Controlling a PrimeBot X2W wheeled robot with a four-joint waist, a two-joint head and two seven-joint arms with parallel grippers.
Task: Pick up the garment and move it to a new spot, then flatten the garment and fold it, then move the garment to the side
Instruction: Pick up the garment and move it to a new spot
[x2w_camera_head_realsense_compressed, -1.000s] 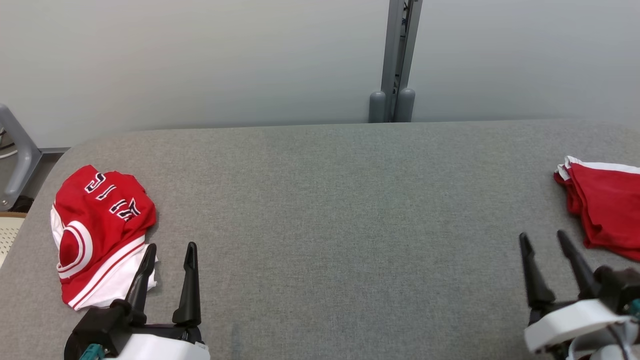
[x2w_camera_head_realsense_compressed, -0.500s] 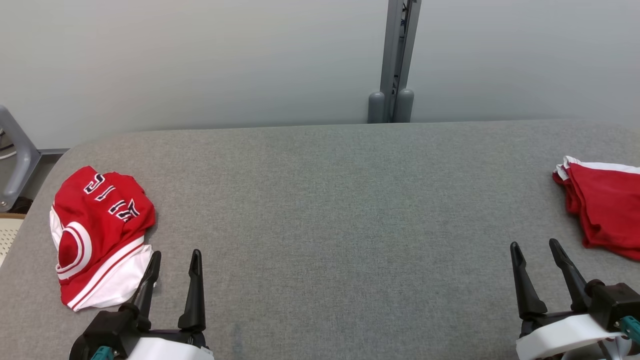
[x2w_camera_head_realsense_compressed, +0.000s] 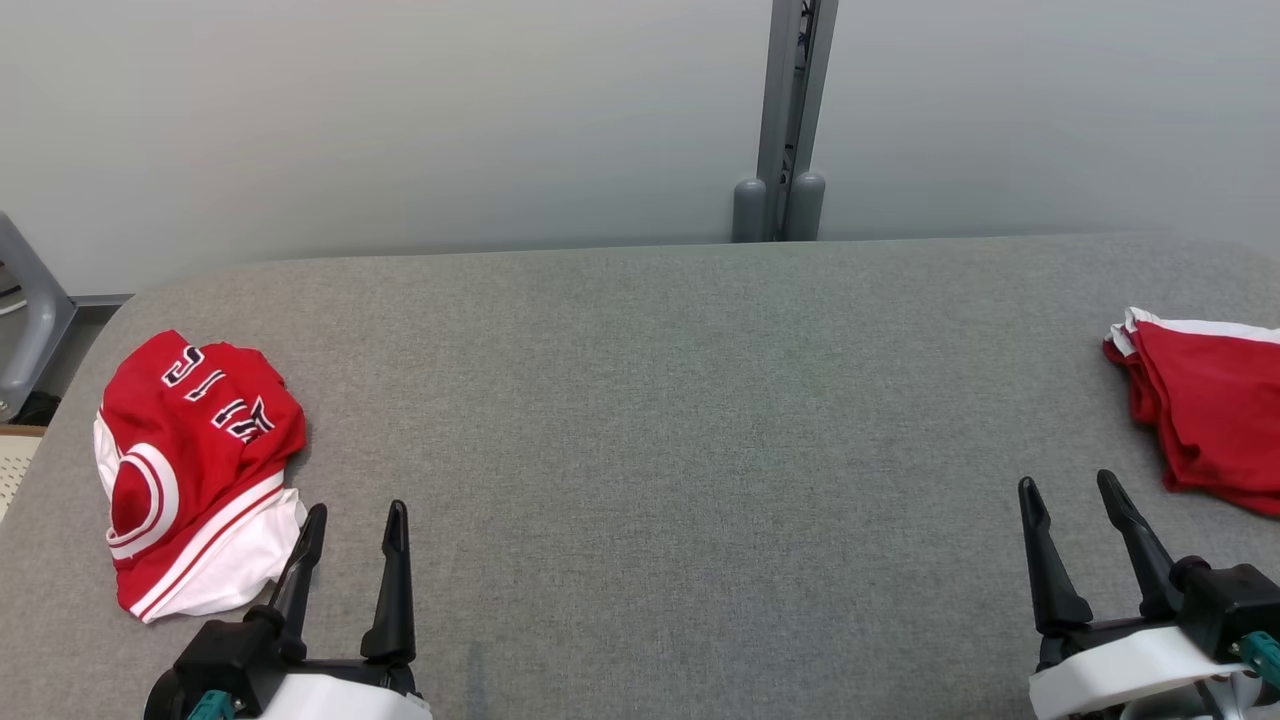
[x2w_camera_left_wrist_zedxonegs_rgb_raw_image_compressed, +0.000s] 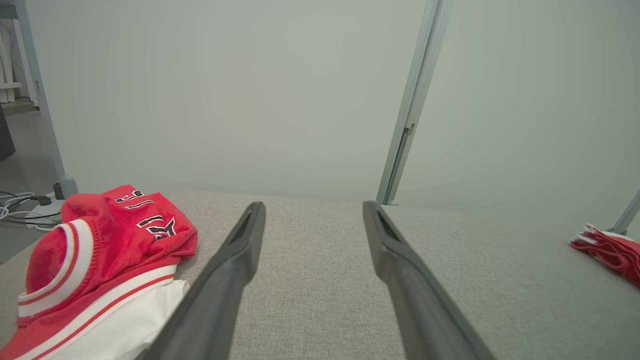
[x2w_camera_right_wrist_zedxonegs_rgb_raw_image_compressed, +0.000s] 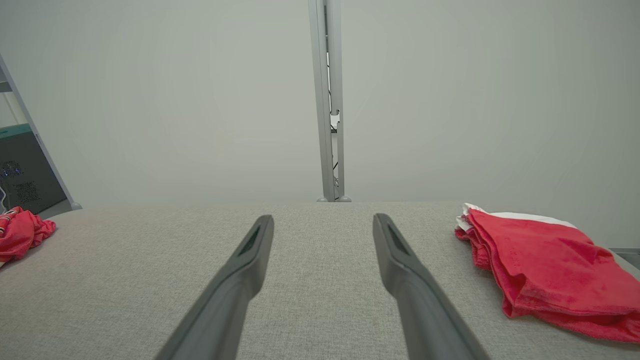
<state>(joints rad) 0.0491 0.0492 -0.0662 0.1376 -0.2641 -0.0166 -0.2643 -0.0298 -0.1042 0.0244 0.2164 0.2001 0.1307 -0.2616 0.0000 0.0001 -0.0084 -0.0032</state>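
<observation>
Garment (x2w_camera_head_realsense_compressed: 195, 470): red jersey with white trim and dark lettering, crumpled in a heap at the left end of the grey worktop (x2w_camera_head_realsense_compressed: 650, 420), near its rounded corner; white hem faces the robot, lettering faces the far wall.

Left end effector (x2w_camera_head_realsense_compressed: 357, 510): released, fingers spread with nothing between them; well above the worktop at the near edge, just right of the garment; its left finger appears close beside the white hem in the head view, but is held higher; left wrist view shows bare grey fabric between the two fingers.

Right end effector (x2w_camera_head_realsense_compressed: 1067, 482): released, fingers spread and holding nothing; at the near right of the worktop, fingers pointing toward the far wall.

Second red cloth (x2w_camera_head_realsense_compressed: 1210, 400), white edging, folded flat in layers; lies at the right end of the worktop, just right of the right end effector and apart from it.

Grey post (x2w_camera_head_realsense_compressed: 790, 120) stands behind the worktop's far edge against the pale wall.
</observation>
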